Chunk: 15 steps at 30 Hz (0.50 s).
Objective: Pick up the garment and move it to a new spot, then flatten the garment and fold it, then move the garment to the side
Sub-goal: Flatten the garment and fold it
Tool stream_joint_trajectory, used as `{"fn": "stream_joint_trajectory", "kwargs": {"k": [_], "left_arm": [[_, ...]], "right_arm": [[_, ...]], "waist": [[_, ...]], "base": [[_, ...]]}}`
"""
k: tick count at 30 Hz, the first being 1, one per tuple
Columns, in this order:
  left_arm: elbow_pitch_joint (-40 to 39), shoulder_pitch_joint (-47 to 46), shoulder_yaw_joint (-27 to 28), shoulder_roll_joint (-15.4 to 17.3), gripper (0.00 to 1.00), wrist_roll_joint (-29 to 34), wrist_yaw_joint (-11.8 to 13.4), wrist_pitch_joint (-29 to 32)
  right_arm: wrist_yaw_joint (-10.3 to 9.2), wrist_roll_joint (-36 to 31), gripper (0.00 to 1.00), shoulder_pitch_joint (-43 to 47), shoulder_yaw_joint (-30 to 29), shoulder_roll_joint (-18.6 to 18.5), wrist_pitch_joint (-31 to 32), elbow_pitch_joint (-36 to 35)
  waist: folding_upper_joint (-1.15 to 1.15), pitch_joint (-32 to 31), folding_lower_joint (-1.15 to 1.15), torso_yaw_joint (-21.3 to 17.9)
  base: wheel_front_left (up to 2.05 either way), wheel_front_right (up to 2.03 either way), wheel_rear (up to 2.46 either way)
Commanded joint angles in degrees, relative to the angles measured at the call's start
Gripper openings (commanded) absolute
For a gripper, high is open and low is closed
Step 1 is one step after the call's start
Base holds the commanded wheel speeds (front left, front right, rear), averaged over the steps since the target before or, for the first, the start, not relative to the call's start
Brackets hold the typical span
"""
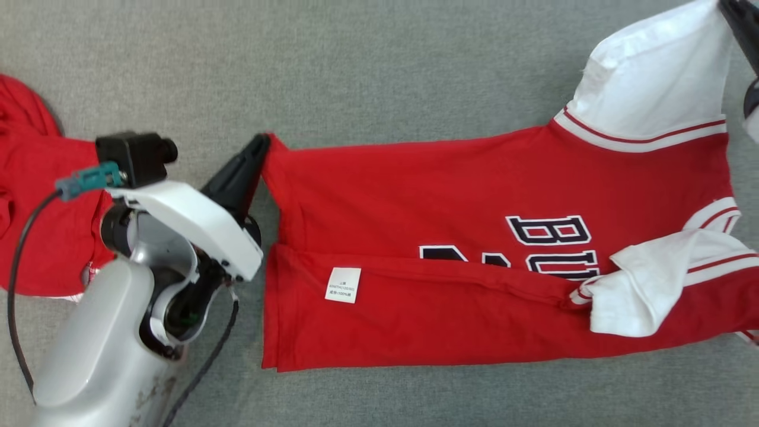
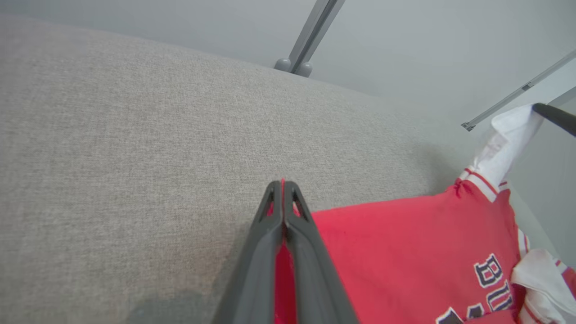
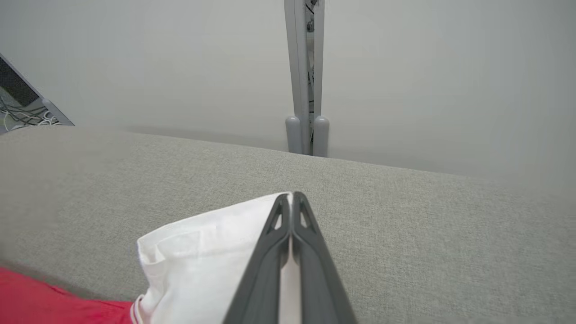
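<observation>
Head view: seemingly mid-fold, red-and-white cotton jersey (image 1: 474, 196) spread on grey woven surface (image 1: 356, 71). Pinched tight by left gripper (image 1: 264, 141) at hem corner (image 1: 276, 148), by right gripper (image 1: 729, 10) at white sleeve (image 1: 652, 77). Next, probably lay both ends down on that surface, then let go.

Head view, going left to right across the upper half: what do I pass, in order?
A red cloth heap → left claw → red jersey, whose corner it pinches → white sleeve → right claw, pinching that sleeve.
</observation>
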Motion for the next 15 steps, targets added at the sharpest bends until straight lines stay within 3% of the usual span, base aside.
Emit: {"fn": "stream_joint_trajectory", "kwargs": {"k": [1, 9, 15], "left_arm": [[-0.4, 0.8, 0.1, 0.5, 0.00, 0.0, 0.0, -0.1], [-9.4, 11.8, 1.9, 2.2, 0.00, -2.1, 1.3, -2.6], [-17.9, 21.9, 5.0, 2.9, 0.00, -4.4, 4.0, -4.9]], "right_arm": [[-0.02, 0.7, 0.00, 1.1, -0.5, -0.8, -0.9, -0.6], [-0.01, 6.0, 0.00, 18.4, -5.4, -5.1, -7.6, -13.5], [0.00, 7.5, 0.00, 36.3, -12.9, -4.5, -10.6, -21.1]], "waist": [[0.00, -1.3, -0.01, -0.7], [0.00, -4.8, -0.01, -2.8], [0.00, -6.8, -0.01, -3.5]], "base": [[0.00, 0.00, 0.00], [0.00, 0.00, 0.00], [0.00, 0.00, 0.00]]}}
